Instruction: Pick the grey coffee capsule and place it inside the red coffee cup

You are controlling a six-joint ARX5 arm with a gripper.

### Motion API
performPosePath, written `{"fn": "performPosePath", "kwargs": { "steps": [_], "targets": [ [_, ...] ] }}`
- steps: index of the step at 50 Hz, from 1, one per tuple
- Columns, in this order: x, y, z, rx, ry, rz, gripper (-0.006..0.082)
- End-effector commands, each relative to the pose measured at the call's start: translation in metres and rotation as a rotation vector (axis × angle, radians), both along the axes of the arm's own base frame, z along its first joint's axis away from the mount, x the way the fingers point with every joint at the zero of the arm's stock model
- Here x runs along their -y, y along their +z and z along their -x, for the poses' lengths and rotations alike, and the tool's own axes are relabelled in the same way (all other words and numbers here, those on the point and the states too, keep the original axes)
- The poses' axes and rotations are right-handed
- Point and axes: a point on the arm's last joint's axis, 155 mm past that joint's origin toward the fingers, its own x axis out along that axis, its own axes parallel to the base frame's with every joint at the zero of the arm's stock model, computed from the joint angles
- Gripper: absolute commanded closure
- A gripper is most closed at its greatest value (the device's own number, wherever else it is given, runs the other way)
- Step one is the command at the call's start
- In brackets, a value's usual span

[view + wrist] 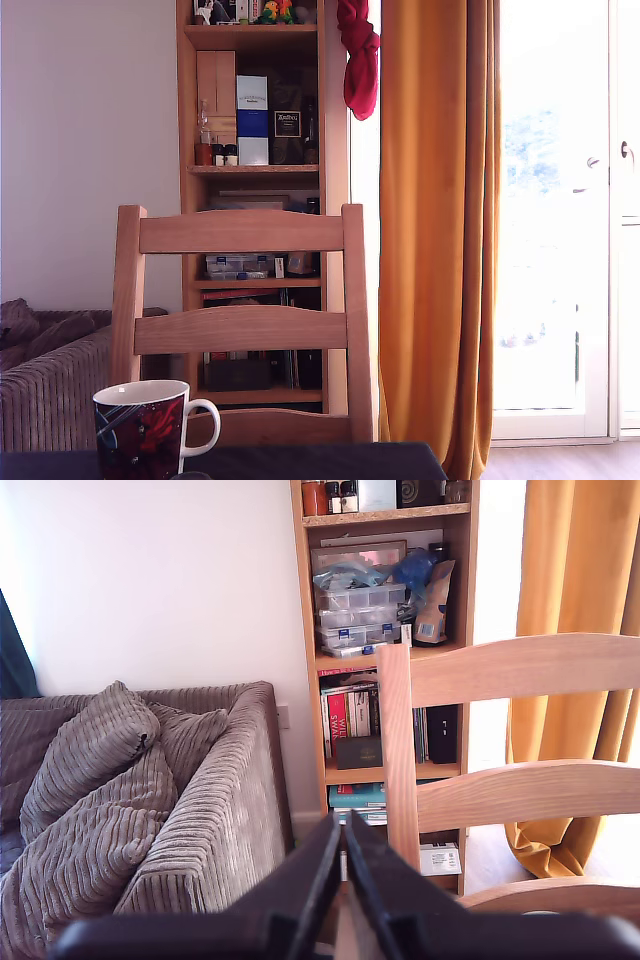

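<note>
Right now, on the exterior view's left, the red coffee cup stands upright on the near edge of a dark table. Its white handle sticks out toward the exterior view's right and its open mouth faces up. It is a hard mug and looks heavy enough to stay put, but it could chip if bumped. Just behind it is a wooden chair, and farther back a bookshelf, with an orange curtain on the right. The grey coffee capsule is not clearly seen in either view, so I cannot tell where it lies or which way it points. I think it would be light, small and a bit slippery, so grabbing its sides below the rim seems best. In the wrist view, the gripper points at the bookshelf's lower shelves, with its fingers pressed together and nothing between them.
</note>
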Motion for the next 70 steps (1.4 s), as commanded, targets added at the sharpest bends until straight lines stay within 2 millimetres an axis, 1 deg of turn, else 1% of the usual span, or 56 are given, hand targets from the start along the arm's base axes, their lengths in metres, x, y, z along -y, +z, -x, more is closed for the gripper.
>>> {"fn": "performPosePath", "kwargs": {
  "steps": [1,16,18,21,24,28,33,37,46,56,61,64,70],
  "targets": [
    [0.011,-0.032,-0.001,-0.084,-0.047,0.015,0.0780],
    [0.012,-0.032,-0.001,-0.084,-0.052,0.016,0.0780],
    [0.013,-0.029,-0.001,-0.073,-0.056,0.031,0.0780],
    [0.018,-0.019,-0.001,-0.038,-0.085,0.085,0.0780],
    [0.032,-0.010,0.001,-0.010,-0.163,0.143,0.0780],
    [0.058,-0.004,0.008,-0.011,-0.312,0.212,0.0780],
    [0.089,-0.002,0.021,-0.051,-0.487,0.291,0.0781],
    [0.108,-0.007,0.031,-0.105,-0.588,0.355,0.0781],
    [0.135,-0.026,0.047,-0.244,-0.708,0.429,0.0781],
    [0.151,-0.045,0.054,-0.352,-0.753,0.431,0.0771],
    [0.157,-0.054,0.055,-0.393,-0.756,0.426,0.0708],
    [0.159,-0.059,0.055,-0.417,-0.753,0.422,0.0634],
    [0.169,-0.059,0.058,-0.417,-0.791,0.390,0.0331]
  ]
}}
